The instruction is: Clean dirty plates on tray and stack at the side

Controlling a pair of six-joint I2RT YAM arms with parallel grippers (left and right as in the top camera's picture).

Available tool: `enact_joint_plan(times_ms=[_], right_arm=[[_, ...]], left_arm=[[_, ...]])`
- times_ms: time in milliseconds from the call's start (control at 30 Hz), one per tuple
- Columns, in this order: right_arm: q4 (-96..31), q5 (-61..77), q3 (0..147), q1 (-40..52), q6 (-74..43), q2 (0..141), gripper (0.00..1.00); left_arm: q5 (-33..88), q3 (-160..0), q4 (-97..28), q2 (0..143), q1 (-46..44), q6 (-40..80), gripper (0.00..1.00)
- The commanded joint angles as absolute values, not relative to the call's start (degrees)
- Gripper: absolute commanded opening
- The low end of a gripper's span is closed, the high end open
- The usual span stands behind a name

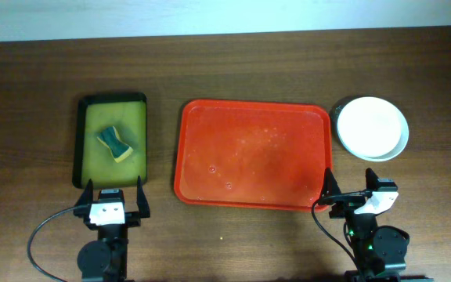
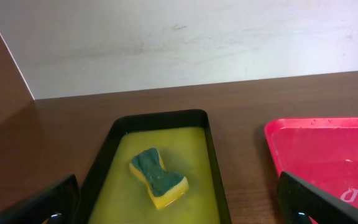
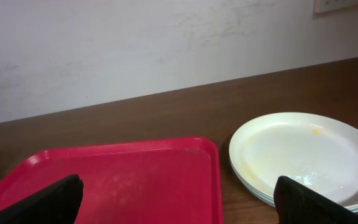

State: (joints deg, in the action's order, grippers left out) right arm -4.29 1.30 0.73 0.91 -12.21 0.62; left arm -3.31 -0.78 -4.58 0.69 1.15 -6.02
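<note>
The red tray [image 1: 250, 155] lies mid-table with only droplets on it; it also shows in the left wrist view [image 2: 328, 149] and the right wrist view [image 3: 123, 180]. The plates [image 1: 373, 127] sit stacked on the table just right of the tray, white one on top, with a faint yellow smear in the right wrist view [image 3: 303, 155]. My left gripper [image 1: 110, 205] is open and empty, near the front end of the black tray. My right gripper [image 1: 355, 196] is open and empty, in front of the red tray's right front corner and the plate stack.
A black tray with yellow-green liquid [image 1: 113, 141] stands left of the red tray and holds a green-and-yellow sponge [image 1: 115, 144], also in the left wrist view [image 2: 157, 177]. A pale wall runs along the table's far edge.
</note>
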Motion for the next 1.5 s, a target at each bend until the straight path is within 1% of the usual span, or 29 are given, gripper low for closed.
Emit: enact_joint_plan(times_ms=[0,33,1467], right_arm=[[-4.51,0.80,0.32,1.52,-12.32,0.19,0.99],[-4.51,0.80,0.32,1.52,-12.32,0.19,0.99],[-4.51,0.80,0.32,1.52,-12.32,0.19,0.99]], left_arm=[[-3.64,-0.51,-4.80,0.25,1.41,0.01,0.99],[-3.86,-0.51,-4.78,0.25,1.41,2.22,0.99],[-3.81,-0.51,-4.60,0.30,1.39,2.15,0.99]])
